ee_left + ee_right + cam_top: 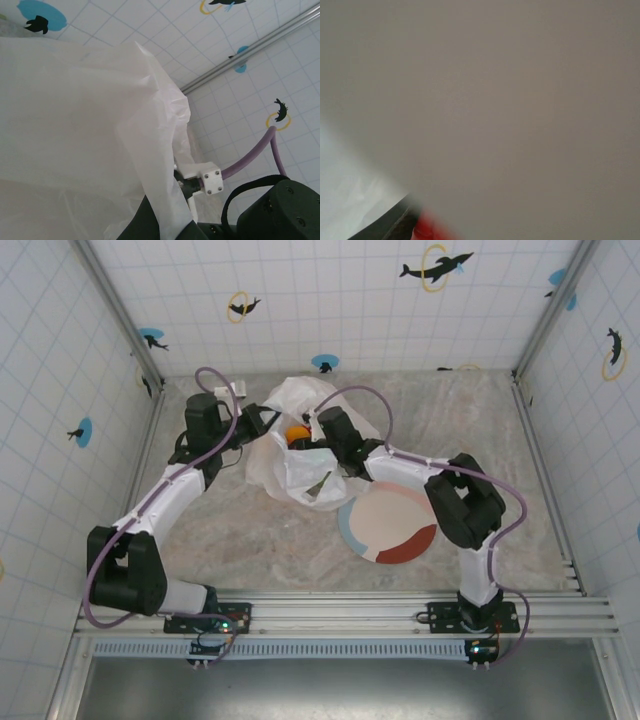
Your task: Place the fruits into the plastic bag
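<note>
The plastic bag point(290, 475) (thin, translucent white, wrinkled) is seen bunched up between the left gripper point(262, 426) and right gripper point(312, 440); one orange fruit point(297, 433) is seen inside its mouth, just beside the right gripper.

No word, number or brand name can be read on anything here. The marks that can be made out are wordless picture stickers on the white tiled walls. On the back wall, well beyond the left hand point(268, 425), there is a black dolphin silhouette in a yellow ring point(437, 267) and a smaller ringed silhouette point(240, 308). On the side wall to that hand's left is a blue disc with a black sea-animal shape point(81, 431).
</note>
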